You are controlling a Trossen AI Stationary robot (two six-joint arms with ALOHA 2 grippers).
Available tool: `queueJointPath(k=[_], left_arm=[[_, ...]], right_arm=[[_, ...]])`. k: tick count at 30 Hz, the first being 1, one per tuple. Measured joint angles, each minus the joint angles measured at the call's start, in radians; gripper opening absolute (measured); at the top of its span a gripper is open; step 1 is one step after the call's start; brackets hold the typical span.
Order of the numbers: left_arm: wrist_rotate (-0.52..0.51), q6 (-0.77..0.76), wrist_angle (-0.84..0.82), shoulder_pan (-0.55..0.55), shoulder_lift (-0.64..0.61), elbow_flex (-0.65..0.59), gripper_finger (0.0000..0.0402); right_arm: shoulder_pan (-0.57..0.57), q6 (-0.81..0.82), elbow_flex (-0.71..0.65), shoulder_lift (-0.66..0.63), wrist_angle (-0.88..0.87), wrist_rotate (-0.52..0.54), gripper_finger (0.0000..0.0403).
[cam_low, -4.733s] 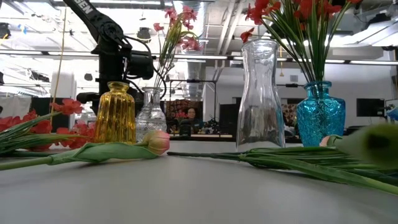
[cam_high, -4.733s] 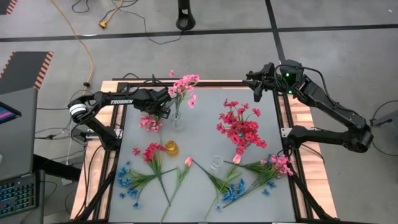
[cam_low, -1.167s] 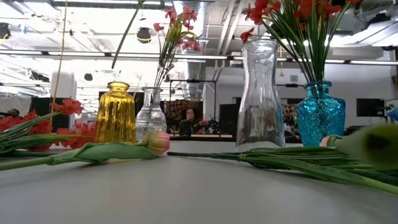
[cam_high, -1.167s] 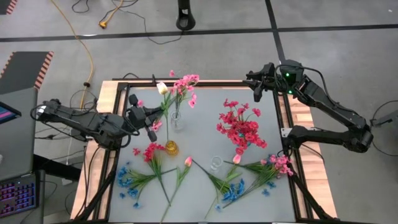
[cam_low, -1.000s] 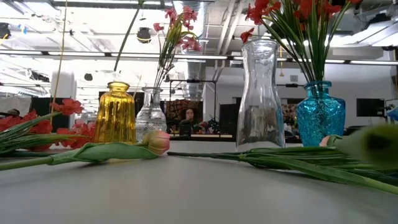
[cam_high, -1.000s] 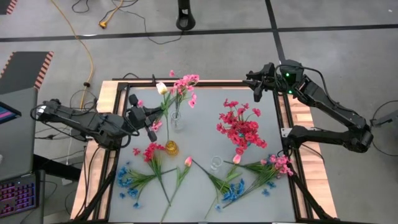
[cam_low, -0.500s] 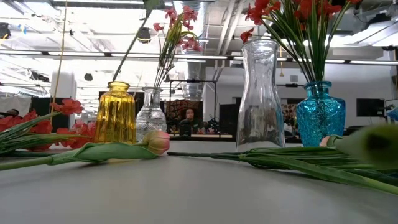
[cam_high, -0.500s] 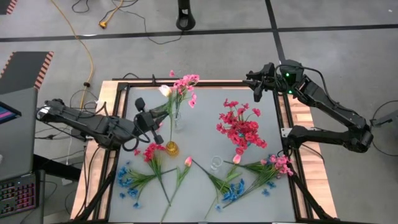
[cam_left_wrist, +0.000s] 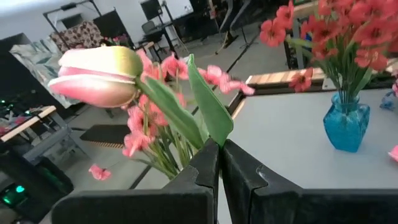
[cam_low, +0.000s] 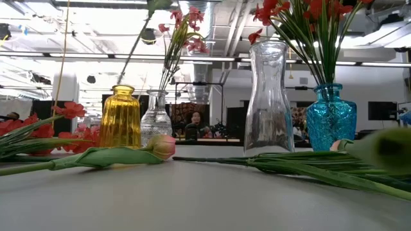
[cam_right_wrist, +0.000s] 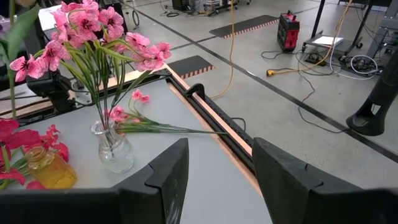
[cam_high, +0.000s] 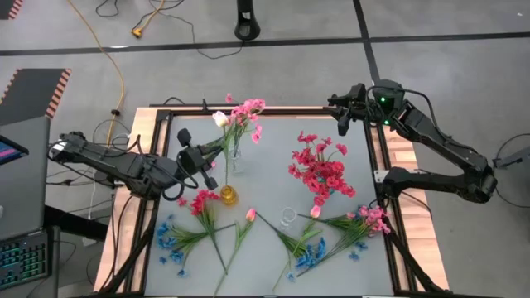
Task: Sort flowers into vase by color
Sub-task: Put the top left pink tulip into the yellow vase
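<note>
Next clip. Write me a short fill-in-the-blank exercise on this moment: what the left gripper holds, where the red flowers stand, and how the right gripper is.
1. The left gripper is shut on the stem of a pink ____.
2. The red flowers stand in a ____ vase.
3. The right gripper, waiting at the table's far right corner, holds ____.
4. The tall clear vase holds ____ flowers.

Missing words: tulip; blue; nothing; no
</note>
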Motion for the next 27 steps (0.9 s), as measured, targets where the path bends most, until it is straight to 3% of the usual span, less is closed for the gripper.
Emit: queueJointPath(k=[7, 27], left_arm=[[0.002, 0.106, 0.085, 0.0, 0.0, 0.0, 0.0], [0.007, 0.095, 0.043, 0.0, 0.009, 0.0, 0.0]], right_arm=[[0.0, 0.0, 0.0, 0.0, 0.0, 0.0, 0.0203], [0.0, 0.0, 0.0, 0.0, 0.0, 0.0, 0.0203]])
